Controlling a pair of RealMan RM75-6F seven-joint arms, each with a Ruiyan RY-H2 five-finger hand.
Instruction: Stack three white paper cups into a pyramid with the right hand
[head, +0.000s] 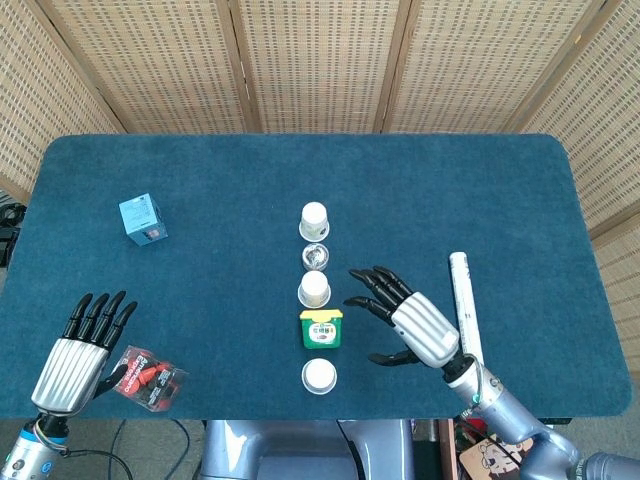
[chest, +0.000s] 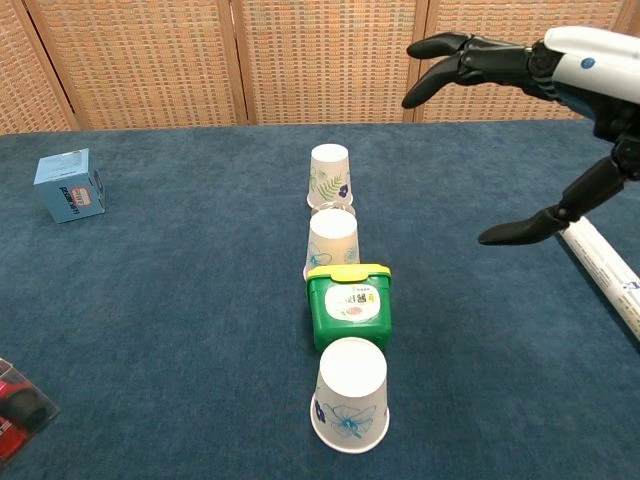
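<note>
Three white paper cups stand upside down in a line down the table's middle: the far cup (head: 314, 220) (chest: 330, 174), the middle cup (head: 314, 290) (chest: 332, 243) and the near cup (head: 319, 376) (chest: 351, 393). My right hand (head: 408, 319) (chest: 540, 90) hovers open above the table, to the right of the middle cup, its fingers spread toward the line and holding nothing. My left hand (head: 80, 345) hovers open above the table's near left corner.
A green tub with a yellow lid (head: 321, 328) (chest: 349, 304) sits between the middle and near cups. A small shiny object (head: 316, 256) lies between the far and middle cups. A white roll (head: 466, 305) (chest: 603, 267) lies at the right, a blue box (head: 142, 219) (chest: 69, 185) at the left, a red packet (head: 147, 377) by my left hand.
</note>
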